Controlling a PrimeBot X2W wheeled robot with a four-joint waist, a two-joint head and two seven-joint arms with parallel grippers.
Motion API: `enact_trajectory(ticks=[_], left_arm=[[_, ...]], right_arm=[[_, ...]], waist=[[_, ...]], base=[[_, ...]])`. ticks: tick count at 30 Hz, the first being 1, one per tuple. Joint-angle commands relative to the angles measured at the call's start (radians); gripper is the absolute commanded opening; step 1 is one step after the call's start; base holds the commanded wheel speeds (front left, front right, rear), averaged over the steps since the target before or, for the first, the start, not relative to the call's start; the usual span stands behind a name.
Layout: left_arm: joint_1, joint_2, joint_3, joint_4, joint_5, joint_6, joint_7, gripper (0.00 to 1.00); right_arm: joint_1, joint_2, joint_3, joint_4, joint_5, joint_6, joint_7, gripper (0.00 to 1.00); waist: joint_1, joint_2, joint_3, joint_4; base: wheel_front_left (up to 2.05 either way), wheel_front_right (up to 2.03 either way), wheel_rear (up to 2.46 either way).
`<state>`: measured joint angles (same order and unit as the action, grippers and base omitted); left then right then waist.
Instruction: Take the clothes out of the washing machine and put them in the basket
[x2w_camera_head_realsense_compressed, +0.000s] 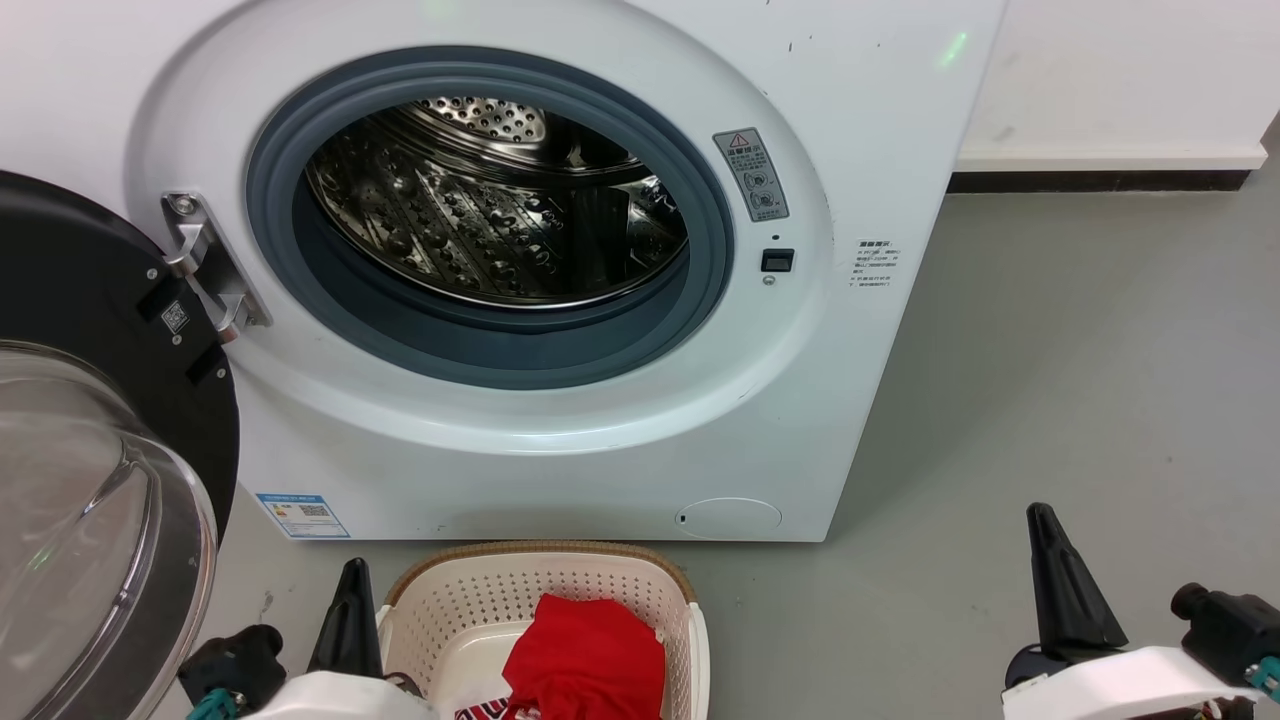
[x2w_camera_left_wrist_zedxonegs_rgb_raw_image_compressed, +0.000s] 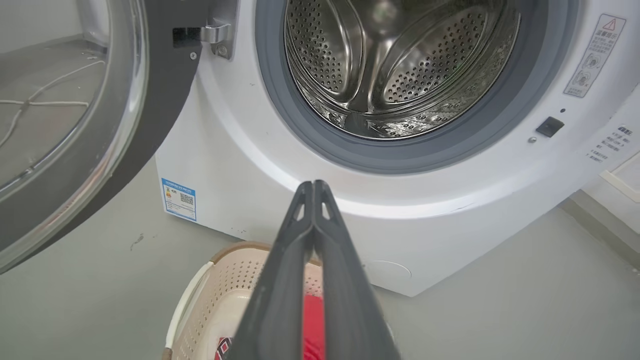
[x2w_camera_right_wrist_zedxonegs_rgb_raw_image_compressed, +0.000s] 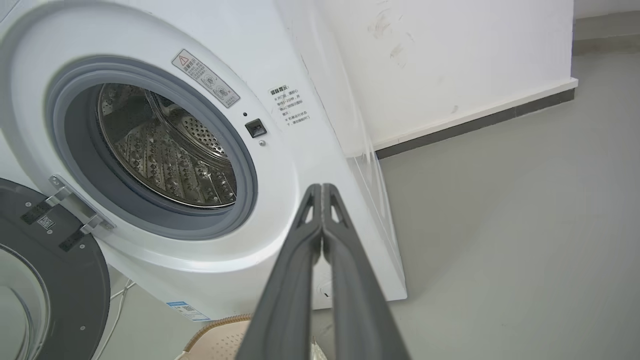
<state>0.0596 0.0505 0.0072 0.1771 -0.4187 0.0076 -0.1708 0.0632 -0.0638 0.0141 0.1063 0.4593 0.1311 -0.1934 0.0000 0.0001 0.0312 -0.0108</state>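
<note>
While left gripper (x2w_camera_left_wrist_zedxonegs_rgb_raw_image_compressed: 312, 186) and right gripper (x2w_camera_right_wrist_zedxonegs_rgb_raw_image_compressed: 321, 188) are closed empty, crumpled red clothes (x2w_camera_head_realsense_compressed: 585, 655) sit in the basket (x2w_camera_head_realsense_compressed: 470, 600).

Floor (x2w_camera_head_realsense_compressed: 1080, 380): smooth grey surface, matte, with one small dark scuff (x2w_camera_head_realsense_compressed: 266, 603) at the left front. The washing machine (x2w_camera_head_realsense_compressed: 560, 470) stands directly on it, base flat. The basket (x2w_camera_head_realsense_compressed: 470, 600) also sits on the floor, upright, just in front of the machine's lower front panel (contact between the two cannot be confirmed).
</note>
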Motion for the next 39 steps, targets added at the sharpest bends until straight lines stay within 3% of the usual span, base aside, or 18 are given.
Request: enact_trajectory(ticks=[1,39], left_arm=[[-0.027,0.001,0.006,-0.011,-0.035,-0.007,0.006,0.00],[-0.099,0.000,0.055,0.026,-0.586,-0.070,0.140,0.00]], right_arm=[[-0.028,-0.009,-0.002,-0.007,0.038,0.000,0.003,0.00],[-0.099,-0.023,-0.030,0.059,0.596,0.000,0.122,0.00]], waist=[[0.0000,-0.0001,0.000,0.000],[0.0000,-0.0001,-0.010,0.004]], base=[[0.00,0.00,0.00],[0.00,0.00,0.00]])
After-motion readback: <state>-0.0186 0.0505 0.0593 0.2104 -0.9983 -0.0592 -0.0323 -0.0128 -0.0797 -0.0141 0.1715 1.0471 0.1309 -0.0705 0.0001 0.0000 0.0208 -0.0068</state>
